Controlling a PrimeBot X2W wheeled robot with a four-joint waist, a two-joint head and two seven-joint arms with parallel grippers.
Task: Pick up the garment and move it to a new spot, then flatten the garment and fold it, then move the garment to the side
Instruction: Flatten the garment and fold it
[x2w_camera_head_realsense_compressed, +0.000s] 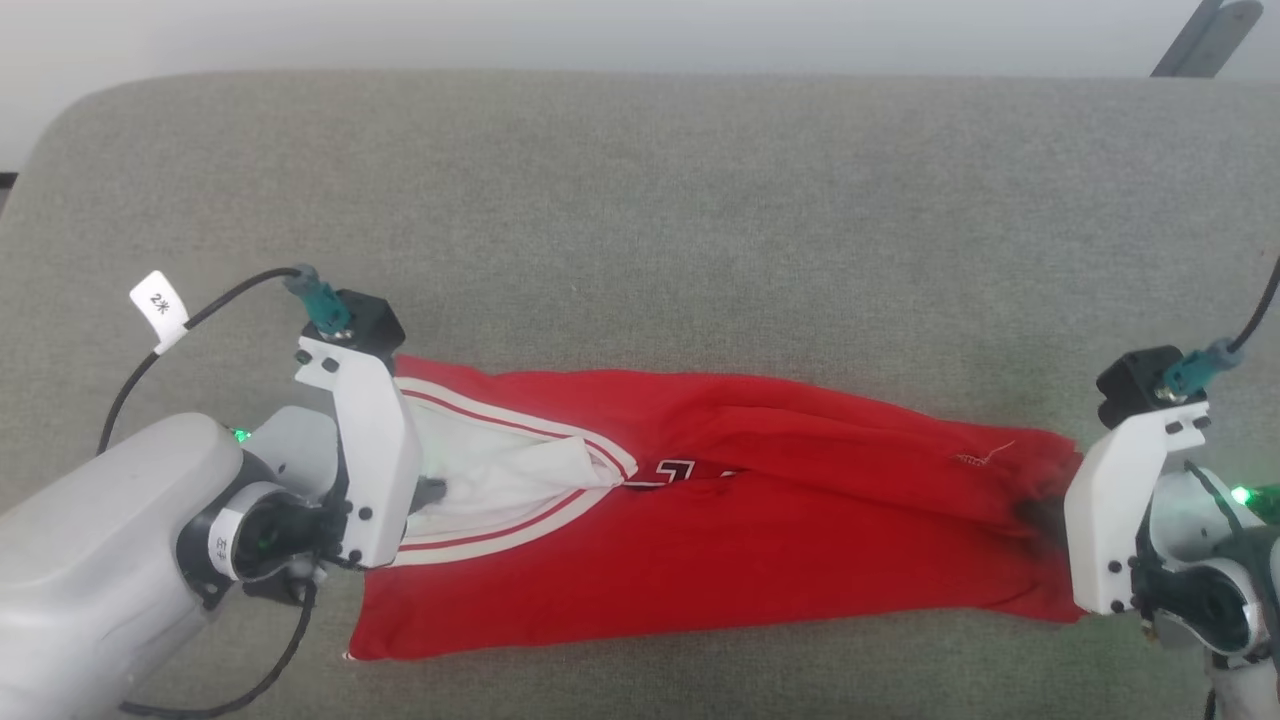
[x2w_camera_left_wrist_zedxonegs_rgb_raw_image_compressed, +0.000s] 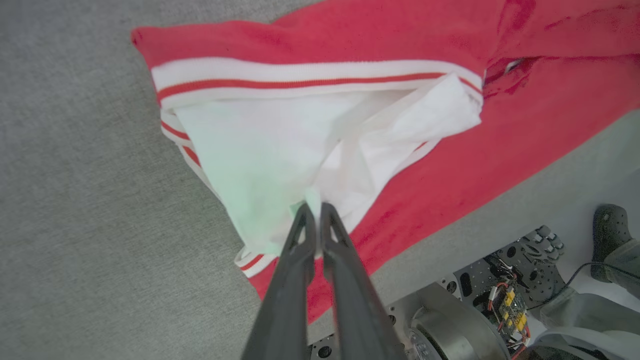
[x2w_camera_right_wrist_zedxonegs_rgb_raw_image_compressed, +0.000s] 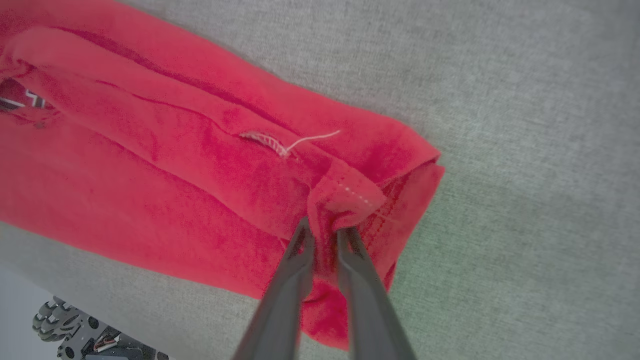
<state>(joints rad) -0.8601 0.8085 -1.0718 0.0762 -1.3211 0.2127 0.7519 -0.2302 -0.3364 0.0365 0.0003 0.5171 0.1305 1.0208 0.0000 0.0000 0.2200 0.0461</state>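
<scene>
The garment (x2w_camera_head_realsense_compressed: 700, 520) is a red shirt with white striped trim, stretched left to right as a long folded band on the grey padded surface (x2w_camera_head_realsense_compressed: 640, 220). A strip of dark white-outlined lettering peeks from the fold at its middle. My left gripper (x2w_camera_left_wrist_zedxonegs_rgb_raw_image_compressed: 316, 210) is shut on the white sleeve fabric at the garment's (x2w_camera_left_wrist_zedxonegs_rgb_raw_image_compressed: 280, 140) left end; in the head view the left gripper (x2w_camera_head_realsense_compressed: 430, 495) sits mostly under its white mount. My right gripper (x2w_camera_right_wrist_zedxonegs_rgb_raw_image_compressed: 324, 230) pinches the bunched red hem at the garment's (x2w_camera_right_wrist_zedxonegs_rgb_raw_image_compressed: 150, 165) right end, seen in the head view as the right gripper (x2w_camera_head_realsense_compressed: 1040, 515).
The surface's front edge runs just below the garment. Beyond that edge, the robot's base (x2w_camera_left_wrist_zedxonegs_rgb_raw_image_compressed: 450, 310) and a person's foot in a dark shoe (x2w_camera_left_wrist_zedxonegs_rgb_raw_image_compressed: 607, 235) are seen. A grey bar (x2w_camera_head_realsense_compressed: 1205, 35) leans at the back right. Bare surface lies behind the garment.
</scene>
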